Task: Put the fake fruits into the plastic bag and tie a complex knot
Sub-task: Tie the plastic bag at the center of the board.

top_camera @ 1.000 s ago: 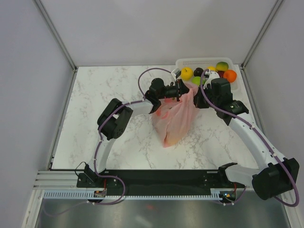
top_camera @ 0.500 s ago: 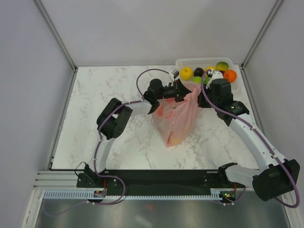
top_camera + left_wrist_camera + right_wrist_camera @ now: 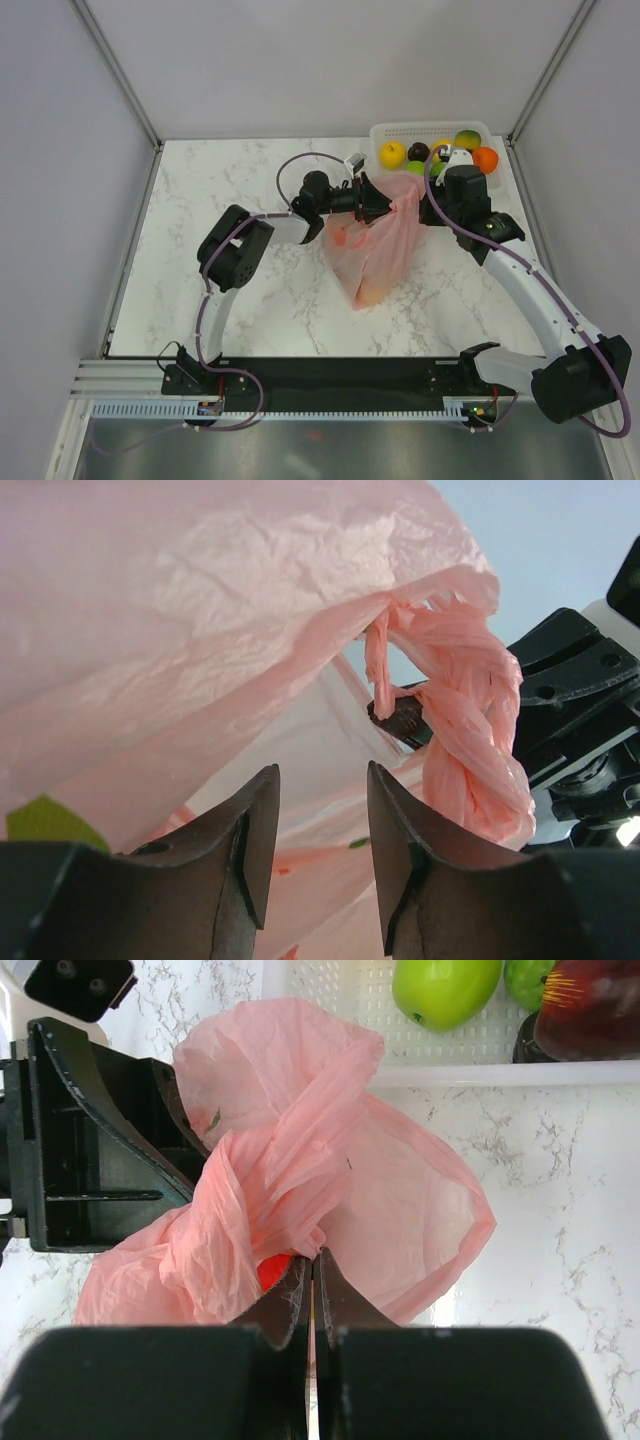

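Observation:
The pink plastic bag (image 3: 368, 250) stands on the marble table with fake fruits showing faintly through it. Its handles are twisted into a thick rope-like bunch (image 3: 468, 742); I cannot tell whether this is a tied knot. My right gripper (image 3: 314, 1257) is shut on a fold of the bag's handle, and a red fruit (image 3: 268, 1270) shows through the plastic beside it. My left gripper (image 3: 322, 772) stands open just left of the bunch, nothing between its fingers. In the top view both grippers meet at the bag's top, left (image 3: 388, 203) and right (image 3: 420, 207).
A white lattice basket (image 3: 390, 131) sits at the table's back right corner, holding a yellow fruit (image 3: 393, 154), a dark purple one (image 3: 418, 151), an orange one (image 3: 485, 160) and a green apple (image 3: 445, 985). Grey walls enclose the table.
My left gripper has opened, let go of the bag's handle and drawn back a little to the left. The right gripper has stayed shut on the handle.

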You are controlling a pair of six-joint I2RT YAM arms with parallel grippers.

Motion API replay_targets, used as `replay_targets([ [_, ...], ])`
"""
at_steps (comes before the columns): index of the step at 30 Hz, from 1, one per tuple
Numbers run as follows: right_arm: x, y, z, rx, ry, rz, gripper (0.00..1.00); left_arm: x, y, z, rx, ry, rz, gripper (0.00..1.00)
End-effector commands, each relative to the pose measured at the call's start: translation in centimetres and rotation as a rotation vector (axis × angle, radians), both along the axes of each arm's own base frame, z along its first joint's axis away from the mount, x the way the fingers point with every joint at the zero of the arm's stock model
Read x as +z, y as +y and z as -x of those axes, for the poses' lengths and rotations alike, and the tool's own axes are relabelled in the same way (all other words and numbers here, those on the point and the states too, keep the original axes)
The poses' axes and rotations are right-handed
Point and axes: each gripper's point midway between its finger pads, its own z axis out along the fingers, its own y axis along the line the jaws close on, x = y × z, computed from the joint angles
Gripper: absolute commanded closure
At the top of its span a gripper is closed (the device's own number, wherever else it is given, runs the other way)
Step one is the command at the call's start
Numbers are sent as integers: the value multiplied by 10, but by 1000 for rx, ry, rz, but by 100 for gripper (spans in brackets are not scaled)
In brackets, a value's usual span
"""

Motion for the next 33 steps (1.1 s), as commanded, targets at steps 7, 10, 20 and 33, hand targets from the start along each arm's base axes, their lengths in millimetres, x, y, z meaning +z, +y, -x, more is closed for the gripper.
replay_targets([
  [7,22,-3,-10,-26,-67,-11,100,57,22,15,-21,-128,84,47],
  [10,22,-3,-10,-27,-65,-10,100,58,26,15,-21,-130,84,44],
  [20,20,-3,-10,-27,-58,-7,100,70,47,23,-1,-227,81,42],
  [33,17,1,-10,-6,-45,-13,100,81,40,30,103,-529,-101,42],
])
